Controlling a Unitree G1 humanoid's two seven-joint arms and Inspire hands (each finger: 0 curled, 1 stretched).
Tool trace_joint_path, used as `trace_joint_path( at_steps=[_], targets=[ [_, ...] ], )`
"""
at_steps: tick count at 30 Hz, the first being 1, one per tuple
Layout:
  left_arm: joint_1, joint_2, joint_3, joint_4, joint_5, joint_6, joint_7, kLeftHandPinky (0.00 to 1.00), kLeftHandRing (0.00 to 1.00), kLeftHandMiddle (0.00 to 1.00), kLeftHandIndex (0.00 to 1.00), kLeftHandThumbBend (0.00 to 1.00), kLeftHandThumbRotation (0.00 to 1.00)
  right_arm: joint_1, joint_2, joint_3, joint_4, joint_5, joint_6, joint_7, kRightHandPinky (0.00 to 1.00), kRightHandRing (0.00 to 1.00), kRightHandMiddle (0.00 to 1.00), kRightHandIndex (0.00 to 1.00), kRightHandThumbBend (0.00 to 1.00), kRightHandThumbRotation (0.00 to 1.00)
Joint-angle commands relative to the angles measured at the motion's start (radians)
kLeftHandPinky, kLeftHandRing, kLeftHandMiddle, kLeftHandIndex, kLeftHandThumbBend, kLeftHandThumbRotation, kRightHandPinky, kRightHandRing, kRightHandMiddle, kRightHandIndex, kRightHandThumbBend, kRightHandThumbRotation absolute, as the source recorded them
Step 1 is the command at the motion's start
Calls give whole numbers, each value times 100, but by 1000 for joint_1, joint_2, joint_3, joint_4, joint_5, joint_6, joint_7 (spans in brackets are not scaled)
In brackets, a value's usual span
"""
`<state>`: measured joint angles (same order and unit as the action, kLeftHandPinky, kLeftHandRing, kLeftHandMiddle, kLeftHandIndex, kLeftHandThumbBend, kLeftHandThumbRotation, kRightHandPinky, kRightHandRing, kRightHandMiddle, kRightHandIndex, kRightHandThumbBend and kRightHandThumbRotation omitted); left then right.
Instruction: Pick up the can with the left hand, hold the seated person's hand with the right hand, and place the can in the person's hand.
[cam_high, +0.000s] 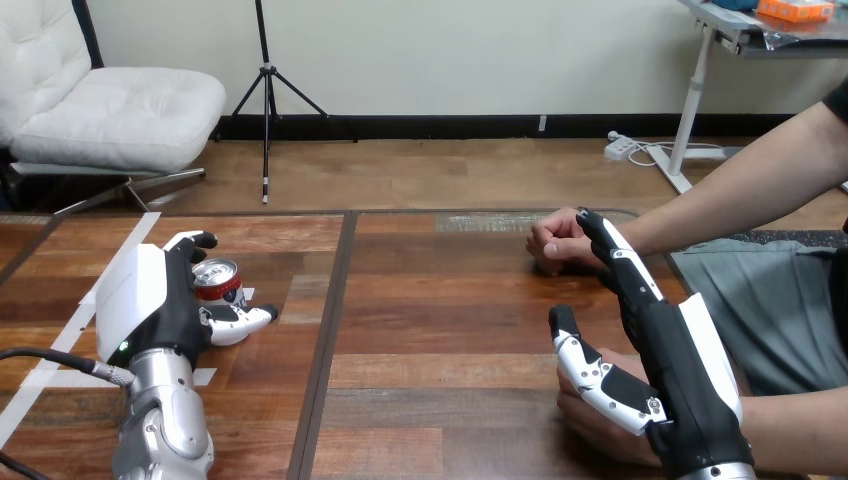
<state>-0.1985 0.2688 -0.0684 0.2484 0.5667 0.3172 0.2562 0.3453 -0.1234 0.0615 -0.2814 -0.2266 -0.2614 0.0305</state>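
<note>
My L hand curled round can on table. R hand open, fingers straight, tips in the air, clear of person's fist.

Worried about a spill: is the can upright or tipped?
Upright: the can stands on the table, silver top facing up, left hand curled round it.

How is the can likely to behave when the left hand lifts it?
The can stands upright, so probably stable, though its round wall would roll if tipped. Smooth metal may slip in the left hand.
</note>
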Motion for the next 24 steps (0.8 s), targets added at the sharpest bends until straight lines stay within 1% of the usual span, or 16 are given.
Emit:
trace_joint_path(
  at_steps=[1, 5, 11, 18, 24],
  targets=[
    [-82, 15, -5, 22, 7, -29, 27, 64, 76, 81, 80, 73, 6, -40, -11, -14, -43, 9, -6, 3, 100, 99, 98, 95, 13, 2],
    [-86, 17, -6, 28, 6, -31, 30, 63, 76, 81, 80, 73, 7, -38, -14, -16, -45, 11, -4, 5, 100, 99, 98, 95, 13, 3],
    [-94, 16, -5, 43, 3, -38, 40, 63, 76, 82, 81, 73, 8, -40, -16, -20, -37, 13, -17, 4, 100, 98, 97, 95, 13, 4],
    [-102, 14, -3, 57, 1, -45, 55, 63, 77, 82, 82, 73, 8, -37, -17, -21, -45, 11, -7, 6, 98, 97, 97, 95, 14, 5],
    [-105, 13, -5, 59, 6, -37, 67, 63, 77, 82, 81, 73, 9, -35, -17, -22, -47, 14, -9, 10, 97, 97, 97, 94, 14, 6]
  ],
)
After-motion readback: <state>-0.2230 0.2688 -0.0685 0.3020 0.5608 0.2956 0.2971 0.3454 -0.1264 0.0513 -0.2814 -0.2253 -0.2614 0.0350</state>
